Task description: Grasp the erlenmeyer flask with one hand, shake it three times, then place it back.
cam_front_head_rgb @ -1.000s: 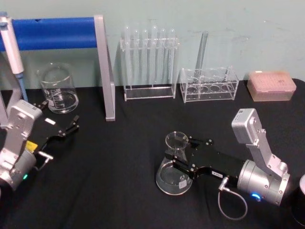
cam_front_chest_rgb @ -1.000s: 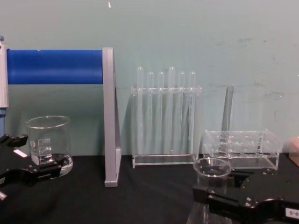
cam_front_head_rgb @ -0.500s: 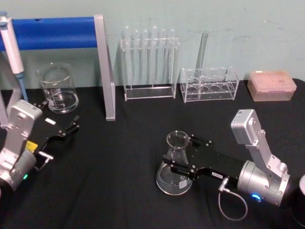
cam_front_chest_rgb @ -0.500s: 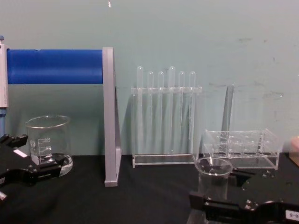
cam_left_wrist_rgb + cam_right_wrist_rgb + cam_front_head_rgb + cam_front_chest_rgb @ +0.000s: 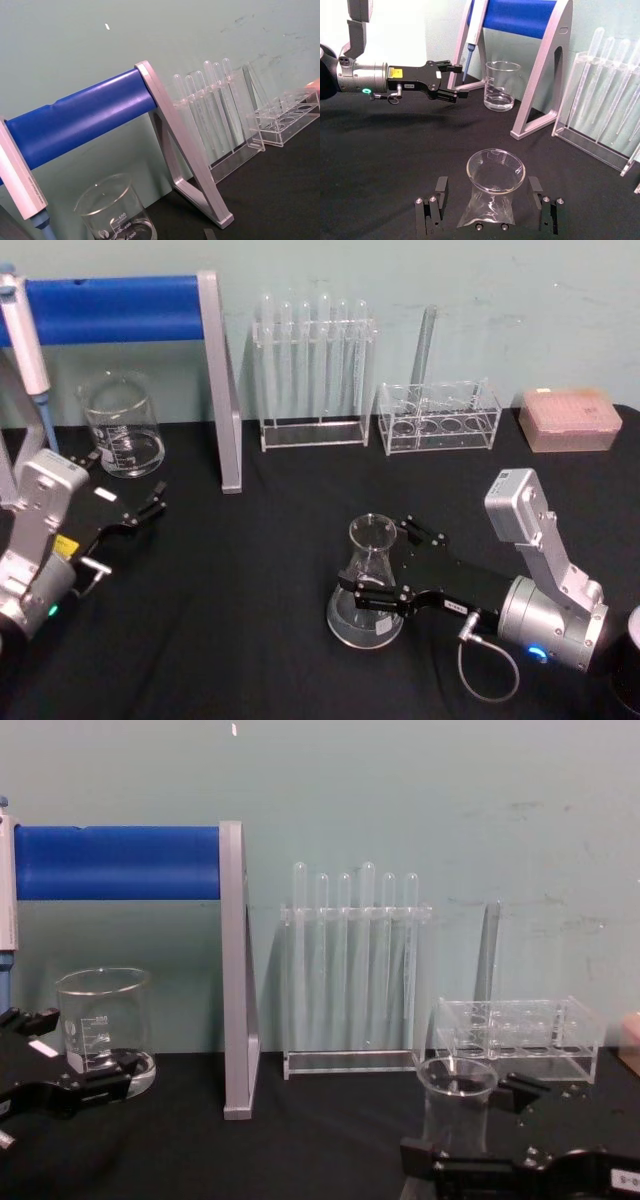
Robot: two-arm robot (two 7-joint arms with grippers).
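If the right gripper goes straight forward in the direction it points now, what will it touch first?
The erlenmeyer flask. It stands upright between the open fingers of the right gripper, so the gripper's inner face would likely push against its glass body almost at once.

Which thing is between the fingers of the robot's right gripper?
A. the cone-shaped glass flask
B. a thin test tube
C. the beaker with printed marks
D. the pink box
A: the erlenmeyer flask stands upright between the fingers of the right gripper, which are open, with a gap on each side of its neck.
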